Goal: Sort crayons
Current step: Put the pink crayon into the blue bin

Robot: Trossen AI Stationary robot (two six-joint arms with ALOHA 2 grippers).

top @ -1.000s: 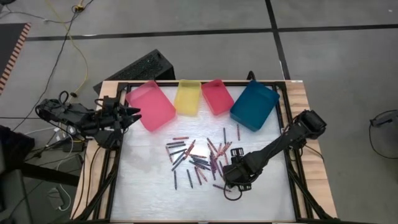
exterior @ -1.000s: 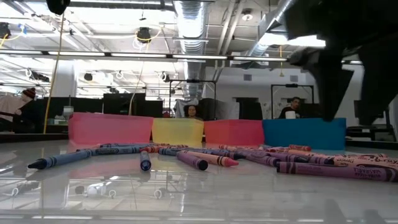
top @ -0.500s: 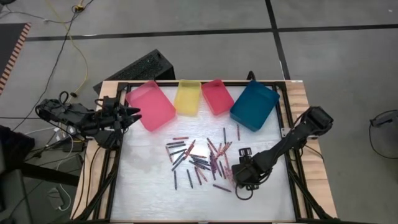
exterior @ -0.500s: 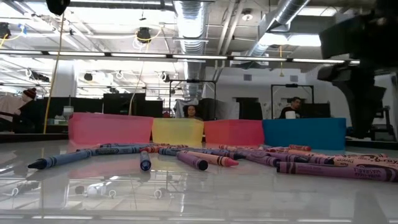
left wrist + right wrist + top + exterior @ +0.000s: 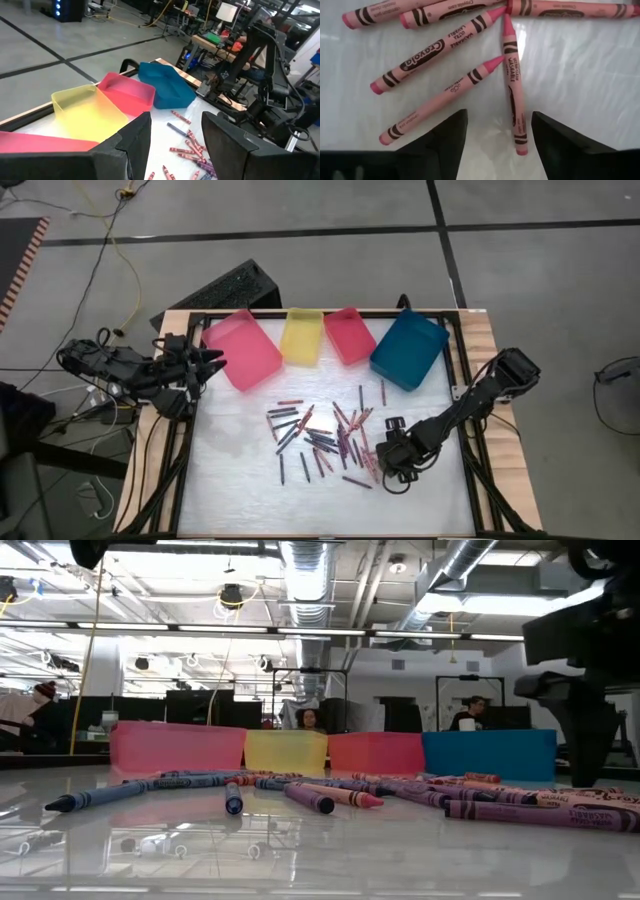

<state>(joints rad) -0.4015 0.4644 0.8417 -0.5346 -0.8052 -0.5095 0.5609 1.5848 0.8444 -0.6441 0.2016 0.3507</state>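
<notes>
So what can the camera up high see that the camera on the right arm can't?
Only the high view shows the whole table, the four trays, pink, yellow, red and blue, and the left gripper waiting by the pink tray. Only the right wrist view shows the labels printed on a few pink crayons and the right gripper with jaws open just above them. Both show crayons lying loose on the white table.

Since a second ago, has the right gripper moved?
Yes. The right gripper moved down, toward the crayons on the table.
</notes>
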